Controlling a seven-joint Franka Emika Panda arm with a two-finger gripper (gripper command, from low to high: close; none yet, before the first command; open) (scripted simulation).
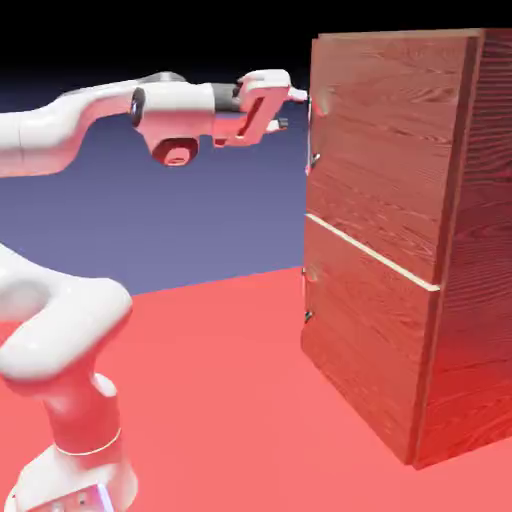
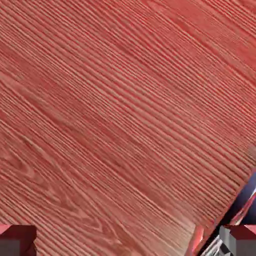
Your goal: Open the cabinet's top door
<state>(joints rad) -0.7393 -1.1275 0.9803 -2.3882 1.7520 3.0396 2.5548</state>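
Red floor (image 1: 220,370) spread beneath the setup, with a blue-violet backdrop (image 1: 220,220) behind it that gave way to black at the top of the exterior view. The cabinet (image 1: 485,220), tall and of reddish-brown grained wood, stood at the exterior view's right. Its top door (image 1: 390,140) formed the upper part of the front, above the lower door (image 1: 365,330), with a pale strip (image 1: 370,251) running between the two. The top door appeared closed, roughly in line with the panel below. Its silver handle (image 1: 309,150) sat upright along the edge nearer the exterior view's left; a second handle (image 1: 305,297) was mounted on the lower door. The white arm (image 1: 60,135) reached across at the height of the top door, and the gripper (image 1: 291,110) was beside the upper part of that door's handle. Fingers were spread, with nothing seen pinched between them. Contact with the handle or the door: could not be determined. In the hand view, slanting wood grain filled most of the frame; the fingertips (image 2: 17,242) showed at the bottom corners, well apart. Shiny metal lay by the right-hand tip, partly cut off by the frame, next to a dark gap along the wood's edge.
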